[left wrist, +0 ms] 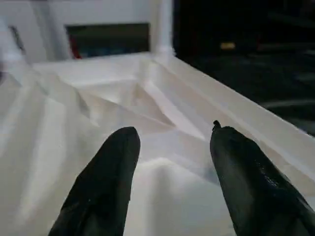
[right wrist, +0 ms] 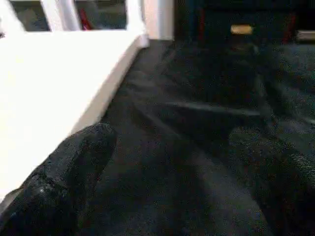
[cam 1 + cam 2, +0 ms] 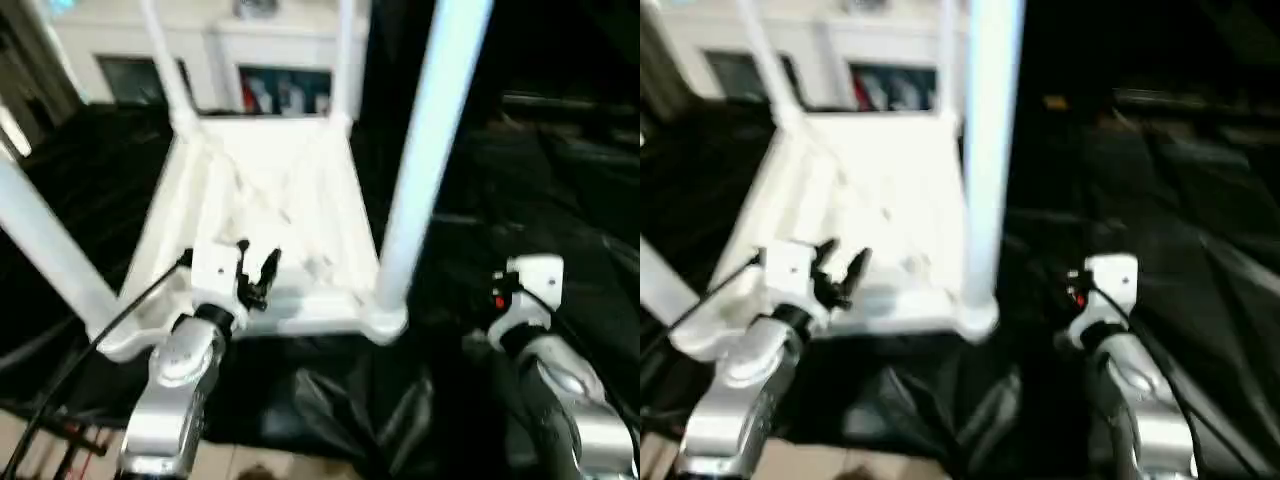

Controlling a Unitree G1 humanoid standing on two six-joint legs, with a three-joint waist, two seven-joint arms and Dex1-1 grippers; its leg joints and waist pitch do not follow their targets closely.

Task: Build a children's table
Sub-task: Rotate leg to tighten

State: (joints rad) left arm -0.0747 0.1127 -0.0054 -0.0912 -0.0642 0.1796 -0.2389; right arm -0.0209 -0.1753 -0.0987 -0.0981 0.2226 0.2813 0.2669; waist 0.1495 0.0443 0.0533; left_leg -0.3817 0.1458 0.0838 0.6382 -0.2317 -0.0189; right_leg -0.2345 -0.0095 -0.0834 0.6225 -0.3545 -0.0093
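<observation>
the white plastic ribbed tabletop (image 3: 270, 210) lies upside down on the black-draped worktop (image 3: 540, 190), four white tapered tube legs (image 3: 432, 140) standing in its sockets. left claw (image 3: 256, 273) hovers released over its near edge; right claw (image 2: 162, 162) gapes empty beside. a careless nudge could tip a loosely seated leg

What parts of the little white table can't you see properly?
- Leg tops: cut off by the head views' upper edge.
- Part of the tabletop's near edge: hidden behind the left gripper and its forearm.
- Whether the legs sit fully in their sockets: too blurred.
</observation>
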